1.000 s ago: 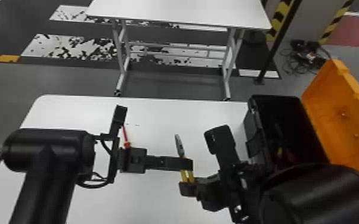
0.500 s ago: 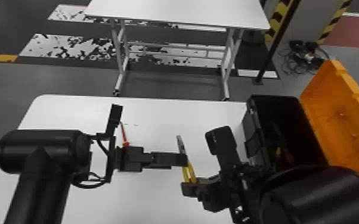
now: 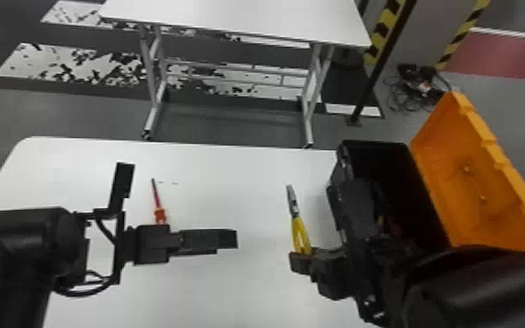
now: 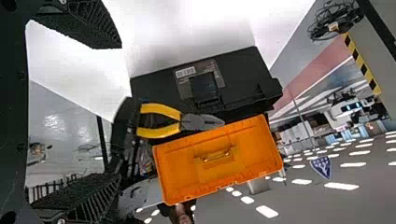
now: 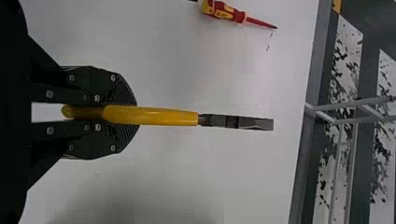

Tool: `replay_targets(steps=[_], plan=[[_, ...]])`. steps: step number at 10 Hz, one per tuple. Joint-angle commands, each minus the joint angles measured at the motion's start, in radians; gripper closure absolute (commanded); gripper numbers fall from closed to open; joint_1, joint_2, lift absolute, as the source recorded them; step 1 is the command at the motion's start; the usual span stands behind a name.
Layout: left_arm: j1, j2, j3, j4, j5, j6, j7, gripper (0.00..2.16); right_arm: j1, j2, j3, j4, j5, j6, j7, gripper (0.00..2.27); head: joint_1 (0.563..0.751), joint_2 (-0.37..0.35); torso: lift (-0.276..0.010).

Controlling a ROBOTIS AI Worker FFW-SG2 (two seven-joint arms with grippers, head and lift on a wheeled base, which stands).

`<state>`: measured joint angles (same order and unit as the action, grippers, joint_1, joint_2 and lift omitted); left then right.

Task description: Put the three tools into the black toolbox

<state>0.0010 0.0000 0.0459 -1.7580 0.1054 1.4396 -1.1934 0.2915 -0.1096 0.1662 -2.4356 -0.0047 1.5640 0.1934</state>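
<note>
- My left gripper (image 3: 227, 240) is hanging over the white table (image 3: 231, 296), its fingers standing apart, with a gap opening between it and the pliers (image 3: 294, 213).
- My right gripper (image 3: 300, 261) is clamping the pliers by their yellow handles, near the black toolbox (image 3: 341, 168), whose orange lid (image 3: 458, 174) is standing open.
- The red screwdriver (image 3: 157, 200) is lying inside the white table's far edge, my left gripper partly covering its handle.
- Beyond that edge I'm seeing grey floor (image 3: 240, 131), a second table (image 3: 231, 15) and tangled cables (image 3: 399, 98).

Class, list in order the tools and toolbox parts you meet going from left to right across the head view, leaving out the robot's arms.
Red screwdriver, yellow-handled pliers, black toolbox, orange lid.
</note>
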Motion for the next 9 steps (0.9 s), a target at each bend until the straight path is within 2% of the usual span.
replay_targets(steps=[1, 4, 6, 7, 9], plan=[[0.017, -0.003, 0.015, -0.006, -0.001, -0.007, 0.002, 0.03, 0.032, -0.021, -0.06, -0.069, -0.005, 0.008, -0.019, 2.25, 0.695, -0.185, -0.051], [0.047, -0.003, 0.017, -0.006, -0.009, -0.05, 0.012, 0.03, 0.09, -0.045, -0.182, -0.191, -0.029, 0.008, -0.069, 2.25, 0.695, -0.264, -0.051], [0.06, -0.003, 0.02, -0.014, -0.009, -0.047, 0.02, 0.03, 0.101, -0.088, -0.286, -0.194, -0.08, 0.008, -0.068, 2.25, 0.695, -0.335, -0.051], [0.065, -0.003, 0.022, -0.023, -0.009, -0.044, 0.026, 0.03, 0.101, -0.098, -0.349, -0.194, -0.126, 0.008, -0.063, 2.25, 0.695, -0.35, -0.051], [0.094, 0.006, 0.029, -0.041, -0.009, -0.047, 0.04, 0.03, 0.109, -0.101, -0.409, -0.131, -0.14, -0.077, -0.034, 2.25, 0.695, -0.35, -0.051]])
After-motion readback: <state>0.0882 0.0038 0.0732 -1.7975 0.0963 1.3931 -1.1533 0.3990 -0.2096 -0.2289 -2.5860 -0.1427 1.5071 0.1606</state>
